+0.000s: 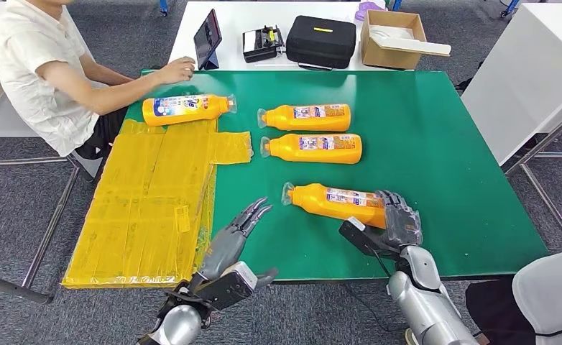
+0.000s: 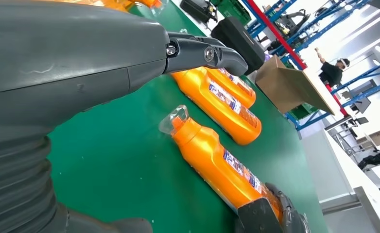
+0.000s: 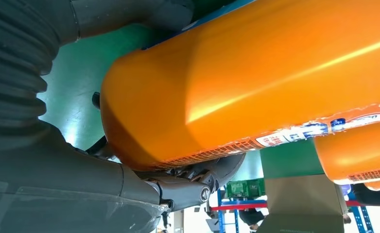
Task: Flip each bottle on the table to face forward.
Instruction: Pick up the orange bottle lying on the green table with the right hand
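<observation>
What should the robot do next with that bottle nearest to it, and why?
Probably roll the nearest bottle over where it lies. The right hand already grips its base, it rests on the green table, and the left hand hovers open beside it, holding nothing.

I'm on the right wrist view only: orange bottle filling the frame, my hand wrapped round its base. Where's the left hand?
Observer: The left hand is empty, fingers stretched out over the green table, short of the capped end of the near bottle that your right hand grips.
Operator: How many bottles in all?
Observer: Four, all lying down: yours, two middle bottles side by side beyond it, and a far-left bottle by the yellow sheet.
Operator: Anyone close?
Observer: Yes, a person's hand rests at the table edge just beyond the far-left bottle.
</observation>
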You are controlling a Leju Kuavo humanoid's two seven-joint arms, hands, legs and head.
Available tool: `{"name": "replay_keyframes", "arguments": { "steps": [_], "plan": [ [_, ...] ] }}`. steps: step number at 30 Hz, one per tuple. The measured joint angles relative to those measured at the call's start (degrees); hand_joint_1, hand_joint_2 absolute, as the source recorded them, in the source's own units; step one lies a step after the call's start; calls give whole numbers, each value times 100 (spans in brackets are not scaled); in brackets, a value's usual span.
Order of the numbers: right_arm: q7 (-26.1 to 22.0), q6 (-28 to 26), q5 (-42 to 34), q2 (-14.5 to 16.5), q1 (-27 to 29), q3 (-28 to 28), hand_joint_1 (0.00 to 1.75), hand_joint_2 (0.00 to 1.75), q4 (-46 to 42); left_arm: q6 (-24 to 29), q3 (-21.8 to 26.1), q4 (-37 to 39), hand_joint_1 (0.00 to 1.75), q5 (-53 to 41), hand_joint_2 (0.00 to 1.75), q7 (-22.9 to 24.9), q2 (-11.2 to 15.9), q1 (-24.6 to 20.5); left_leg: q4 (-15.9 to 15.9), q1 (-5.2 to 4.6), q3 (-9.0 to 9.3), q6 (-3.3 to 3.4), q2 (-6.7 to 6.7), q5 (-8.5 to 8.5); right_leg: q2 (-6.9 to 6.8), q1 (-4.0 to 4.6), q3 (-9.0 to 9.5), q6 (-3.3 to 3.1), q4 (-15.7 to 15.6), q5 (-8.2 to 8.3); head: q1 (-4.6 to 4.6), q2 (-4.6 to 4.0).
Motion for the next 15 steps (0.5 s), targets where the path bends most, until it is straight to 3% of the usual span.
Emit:
{"name": "replay_keyframes", "arguments": {
  "steps": [9, 15],
  "plan": [
    [-47, -15, -47, 0, -24, 1, 175, 175, 43, 0, -5, 5, 0, 26, 175, -13, 0, -1, 0, 0, 3, 0, 5, 0, 0, 0, 2, 0, 0, 0, 0, 0],
    [-754, -139, -849, 37, 117, -27, 175, 175, -14, 13, -2, 31, 0, 551, 175, -272, -66, 34, 0, 0, 1, 0, 5, -1, 0, 0, 3, 0, 0, 0, 0, 0]
  ]
}}
